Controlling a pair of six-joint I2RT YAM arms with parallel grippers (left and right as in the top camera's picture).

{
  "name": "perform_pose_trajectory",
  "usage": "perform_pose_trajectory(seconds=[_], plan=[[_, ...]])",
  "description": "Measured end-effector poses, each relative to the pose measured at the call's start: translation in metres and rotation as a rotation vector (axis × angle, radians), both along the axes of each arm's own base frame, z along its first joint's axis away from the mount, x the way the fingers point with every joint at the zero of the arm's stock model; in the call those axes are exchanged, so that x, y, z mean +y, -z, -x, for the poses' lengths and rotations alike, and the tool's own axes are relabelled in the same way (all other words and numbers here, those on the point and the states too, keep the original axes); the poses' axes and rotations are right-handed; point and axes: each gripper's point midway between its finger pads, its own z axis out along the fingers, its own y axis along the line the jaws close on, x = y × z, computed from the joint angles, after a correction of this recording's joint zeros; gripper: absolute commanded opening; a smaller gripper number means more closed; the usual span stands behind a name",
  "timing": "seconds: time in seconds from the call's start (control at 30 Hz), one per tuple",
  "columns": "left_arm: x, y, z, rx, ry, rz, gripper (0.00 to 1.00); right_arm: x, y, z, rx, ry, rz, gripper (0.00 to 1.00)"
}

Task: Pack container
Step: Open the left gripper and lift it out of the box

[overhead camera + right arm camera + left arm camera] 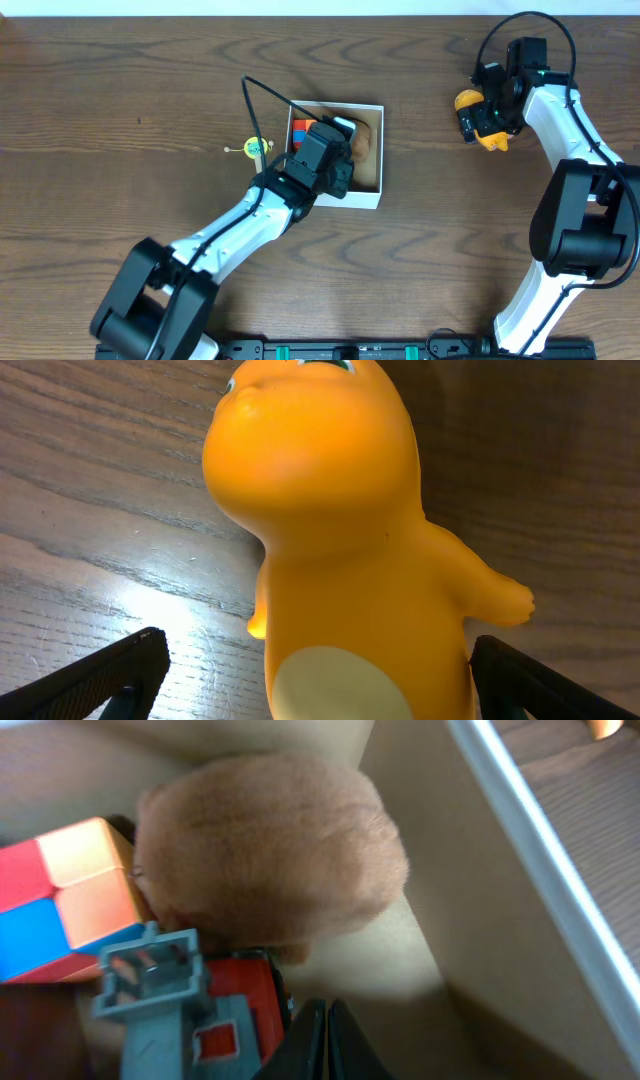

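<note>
The container [350,200] is a square box with low white walls and a tan inside, at the table's middle. In it lie a brown plush toy [270,860], a cube of red, orange and blue squares [60,900] and a red and blue-grey toy [190,1010]. My left gripper [328,1040] is shut and empty, over the box just in front of the plush; from overhead it [335,150] hides much of the box. An orange figure with a pale belly [340,550] lies on the table at the far right. My right gripper [320,670] is open, one finger on each side of it.
A small yellow-green toy on a thin stick [256,148] lies on the wood table left of the container. The container's white rim [530,850] runs along the right of the left wrist view. The right arm's base [580,230] stands at the front edge, right of the middle.
</note>
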Motion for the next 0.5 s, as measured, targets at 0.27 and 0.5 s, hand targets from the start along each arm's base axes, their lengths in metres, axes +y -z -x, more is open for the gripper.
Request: perform_pose_trajectory(seconds=[0.27,0.5], plan=[[0.004,0.012,-0.005,-0.007,-0.017,-0.038,0.06,0.000,0.000,0.000,0.000,0.000,0.000,0.99],[0.011,0.013,-0.008,-0.020,-0.037,-0.074,0.06,0.000,0.000,0.000,0.000,0.000,0.000,0.99]])
